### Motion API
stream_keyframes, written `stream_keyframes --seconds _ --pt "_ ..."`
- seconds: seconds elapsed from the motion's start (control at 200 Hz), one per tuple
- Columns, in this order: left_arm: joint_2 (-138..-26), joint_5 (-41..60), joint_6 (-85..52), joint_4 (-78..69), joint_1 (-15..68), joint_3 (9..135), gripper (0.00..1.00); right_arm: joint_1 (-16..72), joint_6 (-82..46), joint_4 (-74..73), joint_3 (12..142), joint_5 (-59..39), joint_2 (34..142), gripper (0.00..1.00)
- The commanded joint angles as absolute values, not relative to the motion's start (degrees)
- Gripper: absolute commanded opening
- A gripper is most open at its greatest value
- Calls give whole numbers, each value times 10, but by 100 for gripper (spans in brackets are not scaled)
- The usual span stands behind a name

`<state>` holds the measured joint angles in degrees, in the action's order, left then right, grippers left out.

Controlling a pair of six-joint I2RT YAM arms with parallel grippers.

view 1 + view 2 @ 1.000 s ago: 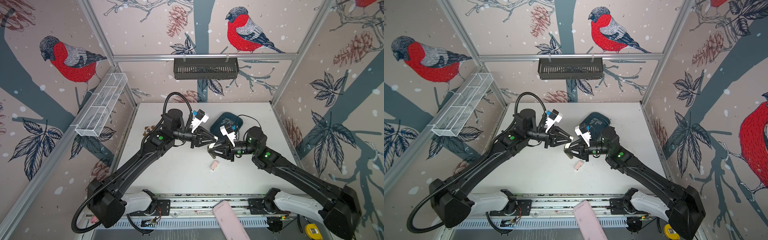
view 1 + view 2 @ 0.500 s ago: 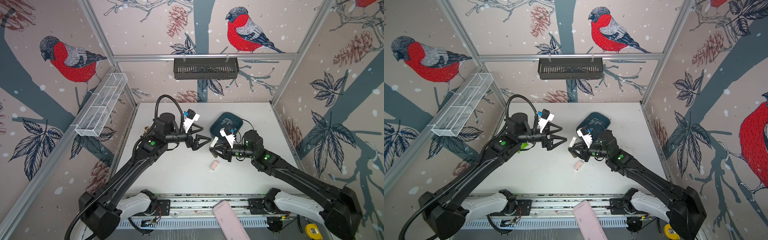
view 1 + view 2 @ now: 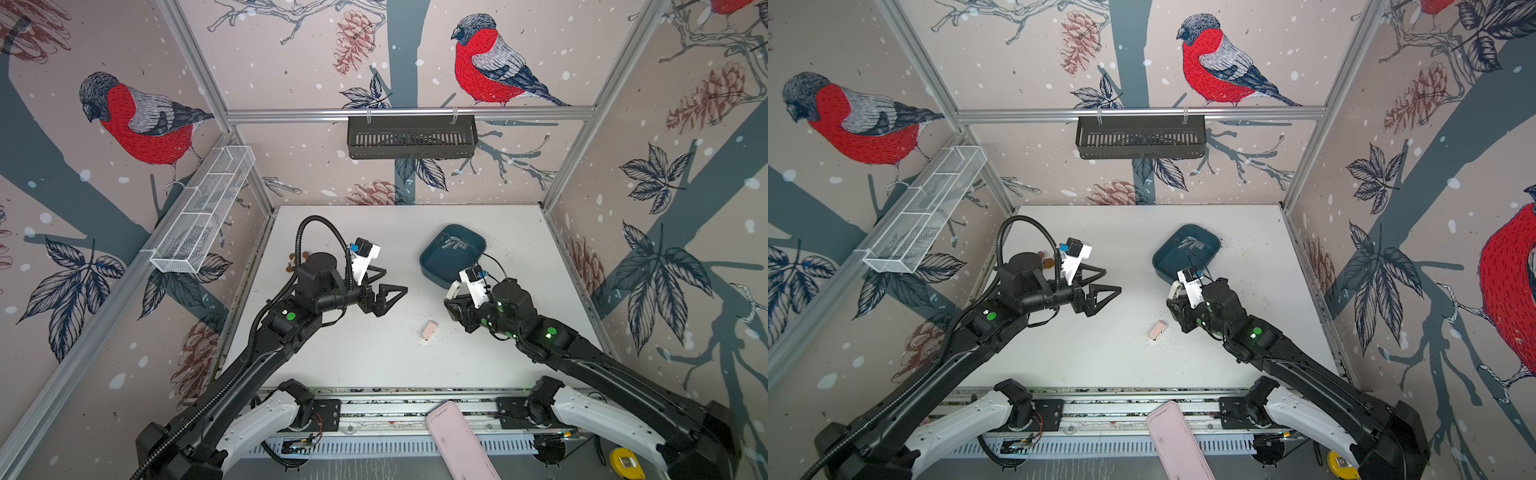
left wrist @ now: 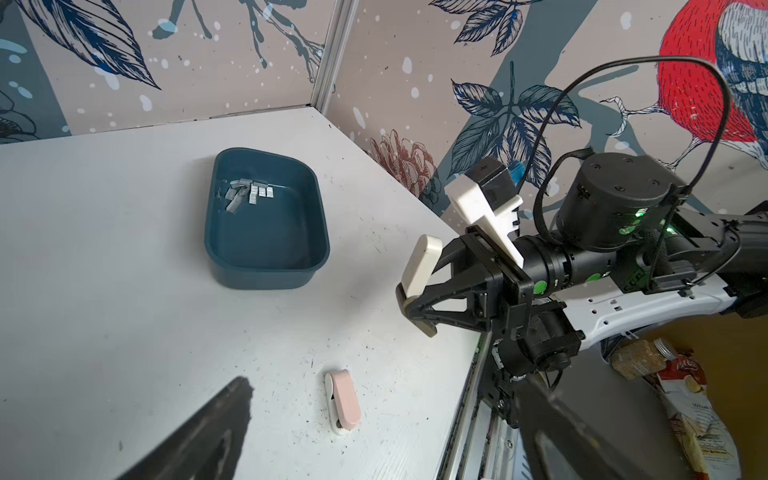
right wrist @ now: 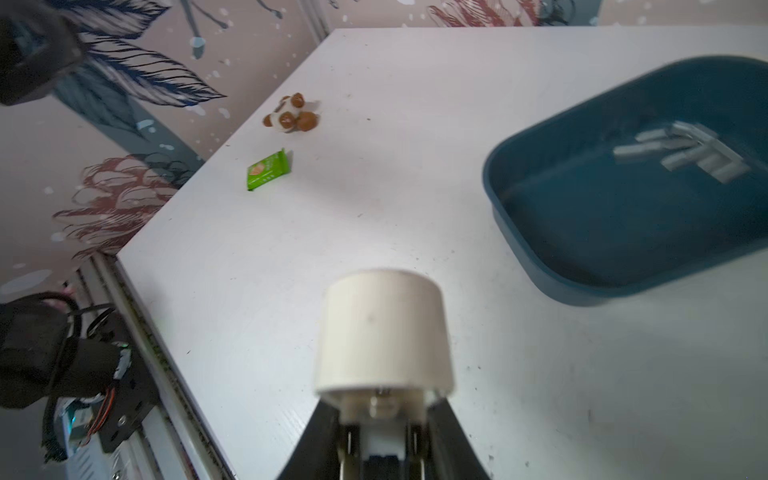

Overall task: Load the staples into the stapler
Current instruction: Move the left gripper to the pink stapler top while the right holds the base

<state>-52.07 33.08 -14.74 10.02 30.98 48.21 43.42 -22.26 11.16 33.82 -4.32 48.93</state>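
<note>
My right gripper (image 3: 454, 300) (image 3: 1174, 302) (image 4: 415, 312) (image 5: 382, 419) is shut on a cream mini stapler (image 3: 453, 289) (image 3: 1173, 289) (image 4: 422, 266) (image 5: 382, 328), which it holds above the table with its end sticking out of the jaws. A pink mini stapler (image 3: 429, 330) (image 3: 1158, 329) (image 4: 345, 397) lies on the table in front of it. The staples (image 3: 453, 243) (image 3: 1192, 244) (image 4: 249, 193) (image 5: 685, 153) lie in a heap in the blue tray (image 3: 432, 266) (image 3: 1163, 266) (image 4: 266, 274) (image 5: 540, 257). My left gripper (image 3: 395, 280) (image 3: 1112, 280) (image 4: 386, 432) hangs open and empty, left of the middle.
A green packet (image 5: 268, 170) and a small brown-and-white toy (image 3: 297, 259) (image 5: 291, 114) lie near the table's left edge. A black basket (image 3: 411, 137) hangs on the back wall and a white wire rack (image 3: 203, 212) on the left wall. A pink flat object (image 3: 457, 440) sticks up at the front rail.
The two grippers met in the middle a second ago. My left gripper has opened and drawn back to the left; my right gripper has drawn back to the right with the cream stapler.
</note>
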Motion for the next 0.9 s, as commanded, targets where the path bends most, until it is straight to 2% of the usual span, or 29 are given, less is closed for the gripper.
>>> stream_keyframes --seconds 0.0,0.13,0.295,0.65,0.896 --pt "-512 322 -147 92 310 462 98 435 -274 162 325 34 481 17" --pt "-516 263 -197 73 310 428 98 435 -310 185 297 74 483 18" --pt "-532 257 -235 11 320 376 98 435 -343 184 268 98 498 18" --pt "-631 177 -177 40 423 387 99 433 -335 176 275 135 598 18" --pt "-687 180 -165 31 445 394 92 430 -330 173 289 141 671 18"
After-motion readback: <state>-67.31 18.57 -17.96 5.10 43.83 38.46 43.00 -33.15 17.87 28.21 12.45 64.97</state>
